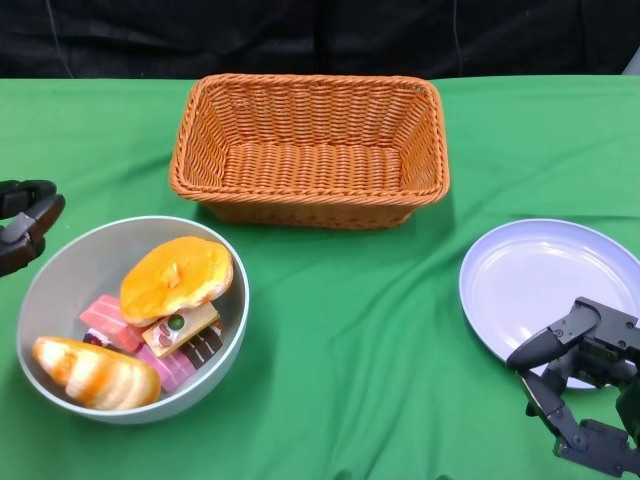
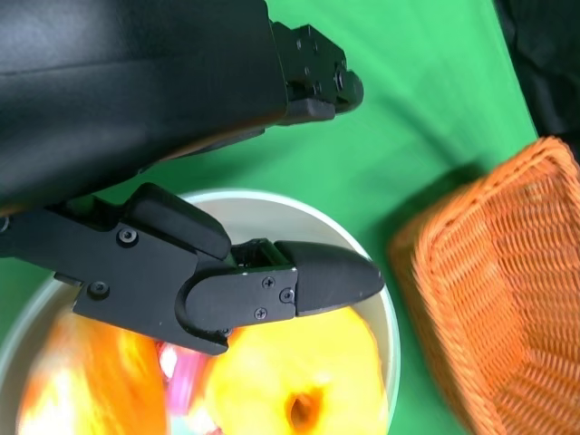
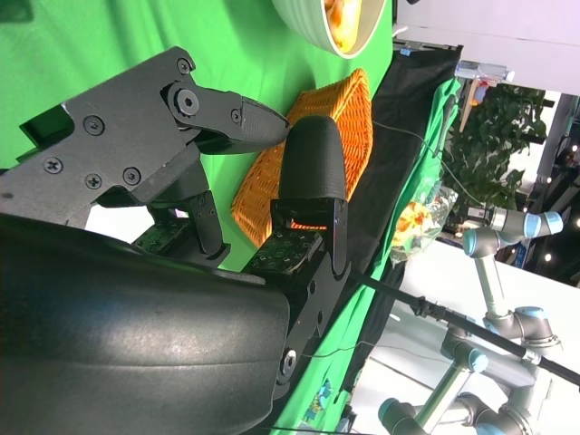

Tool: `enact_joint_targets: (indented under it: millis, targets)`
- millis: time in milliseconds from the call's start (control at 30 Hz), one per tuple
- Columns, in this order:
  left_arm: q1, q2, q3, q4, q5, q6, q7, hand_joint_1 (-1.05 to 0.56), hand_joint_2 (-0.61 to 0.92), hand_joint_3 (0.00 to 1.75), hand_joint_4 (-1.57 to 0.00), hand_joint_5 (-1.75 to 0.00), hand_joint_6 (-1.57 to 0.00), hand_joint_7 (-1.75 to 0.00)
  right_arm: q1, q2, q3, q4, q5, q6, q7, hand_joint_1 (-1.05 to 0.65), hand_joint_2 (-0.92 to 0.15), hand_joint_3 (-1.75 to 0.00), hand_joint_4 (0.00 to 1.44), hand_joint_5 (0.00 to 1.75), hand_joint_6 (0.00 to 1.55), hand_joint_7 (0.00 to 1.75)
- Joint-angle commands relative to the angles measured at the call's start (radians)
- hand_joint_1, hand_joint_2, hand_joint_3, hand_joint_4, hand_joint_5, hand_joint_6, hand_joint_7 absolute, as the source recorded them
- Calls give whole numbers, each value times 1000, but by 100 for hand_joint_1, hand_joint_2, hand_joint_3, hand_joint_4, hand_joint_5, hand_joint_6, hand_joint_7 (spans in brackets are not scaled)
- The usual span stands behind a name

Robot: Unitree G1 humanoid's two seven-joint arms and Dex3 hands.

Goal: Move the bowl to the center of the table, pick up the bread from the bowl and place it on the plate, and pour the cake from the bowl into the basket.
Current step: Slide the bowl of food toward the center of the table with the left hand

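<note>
Beside bowl [image 1: 232, 330]: left hand [image 1: 22, 226] empty | by plate [image 1: 530, 275]: right hand [image 1: 585, 385], fingers closed

Bowl at near left, basket far centre, plate at right on the green cloth.

The grey bowl [image 1: 60, 270] holds a round orange bread [image 1: 176, 277], a striped loaf [image 1: 92, 372] and pink cake slices [image 1: 178, 345]. The left hand [image 1: 24, 222] hovers just beside the bowl's left rim, perhaps touching it. The right hand [image 1: 585, 375], fingers closed, overlaps the near edge of the plate [image 1: 535, 275]. The wicker basket [image 1: 310, 150] sits beyond.
</note>
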Motion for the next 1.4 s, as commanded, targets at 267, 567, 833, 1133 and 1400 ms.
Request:
enact_joint_targets:
  millis: [267, 567, 833, 1133, 1400]
  targets:
    - [-112, 32, 65, 127, -89, 185, -80, -74, 92, 62, 0, 0, 0, 0, 5, -3, 2, -4, 6, 22, -6, -17, -59, -80, 81, 153, 80, 114]
    - [-112, 15, 49, 120, -103, 280, -228, -74, 92, 58, 0, 0, 0, 0, 5, -3, 0, 7, 10, 12, -7, -18, -60, -79, 81, 153, 79, 114]
    - [-94, 1, 5, 73, -99, 364, -295, -73, 92, 58, 0, 0, 0, 0, 2, -8, 0, 14, 8, 12, -6, -19, -61, -77, 80, 154, 79, 115]
    - [-50, -16, -35, -53, -124, 484, -337, -71, 92, 61, 0, 0, 0, 0, -1, -8, 0, 25, 13, 2, -3, -19, -62, -76, 81, 154, 78, 115]
    - [55, -60, 43, -311, -208, 754, -142, -67, 92, 60, 0, 0, 0, 0, -5, -3, 5, 29, 7, 1, -9, -19, -61, -75, 80, 154, 79, 115]
